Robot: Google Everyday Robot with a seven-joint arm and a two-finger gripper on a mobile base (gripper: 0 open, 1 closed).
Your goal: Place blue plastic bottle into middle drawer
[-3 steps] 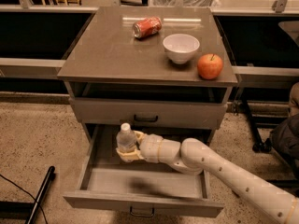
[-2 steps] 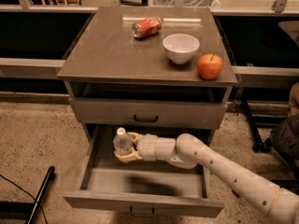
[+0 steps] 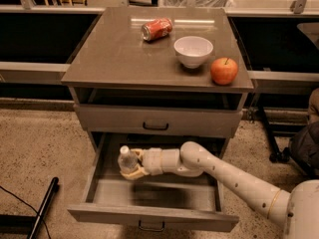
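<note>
One arm (image 3: 234, 180) is reaching in from the right, and its gripper (image 3: 135, 164) is sitting over the left part of the open drawer (image 3: 199, 219). The two fingers are holding the one bottle (image 3: 127, 159), one above it and one below in this view, with the white cap pointing up and away. The bottle is hanging inside the drawer's outline, near its left wall. It seems to be clear of the drawer floor, though the view is too dim there to be sure. A thin loop handle (image 3: 151, 227) is showing on the drawer's front panel. Above it, one closed drawer (image 3: 109, 119) is carrying a black handle (image 3: 155, 127). Three things are resting on the cabinet top (image 3: 114, 54): one red can (image 3: 156, 29) lying on its side, one white bowl (image 3: 193, 51), and one apple (image 3: 224, 70) near the right front corner.
</note>
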